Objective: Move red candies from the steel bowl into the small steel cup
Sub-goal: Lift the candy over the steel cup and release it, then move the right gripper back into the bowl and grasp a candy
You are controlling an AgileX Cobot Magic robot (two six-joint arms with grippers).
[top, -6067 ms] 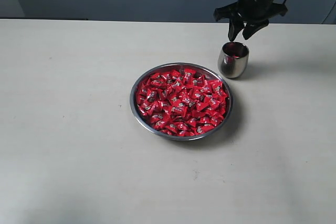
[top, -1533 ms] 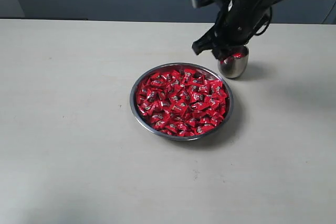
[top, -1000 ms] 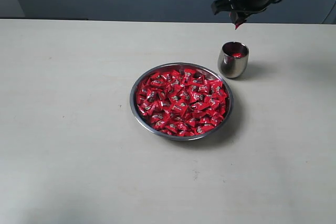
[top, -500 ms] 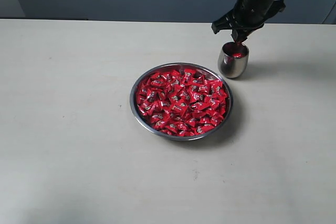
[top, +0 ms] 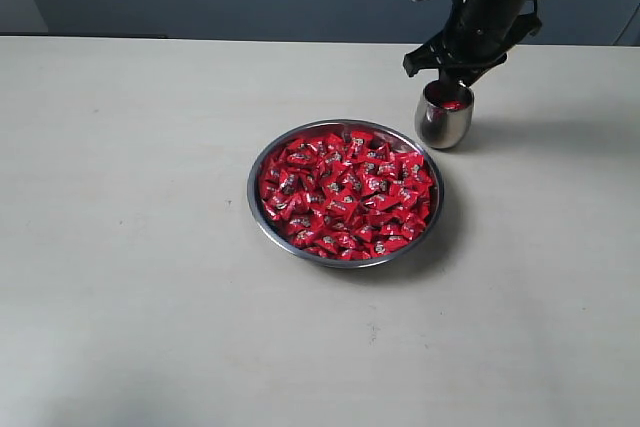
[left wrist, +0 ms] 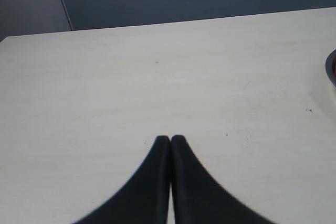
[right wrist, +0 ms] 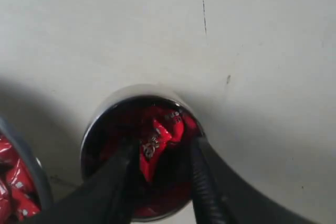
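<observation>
the pale worktop [top: 150,247] carries the steel bowl [top: 257,209], heaped with red candies [top: 345,192], and just beside the bowl's far right rim stands the small steel cup [top: 440,127], upright with red wrappers showing inside. my right fingers [right wrist: 202,182] hang at the cup's mouth, spread apart, with one red candy [right wrist: 155,140] loose between them, not pinched. my left fingers [left wrist: 152,182] are pressed together over bare worktop, holding nothing.

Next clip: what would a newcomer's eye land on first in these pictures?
The heap of red candies filling the steel bowl in the middle of the table draws the eye first. Next, just beyond the bowl's right side, the right gripper hangs with jaws apart at the mouth of the small steel cup, which holds a few candies.
</observation>
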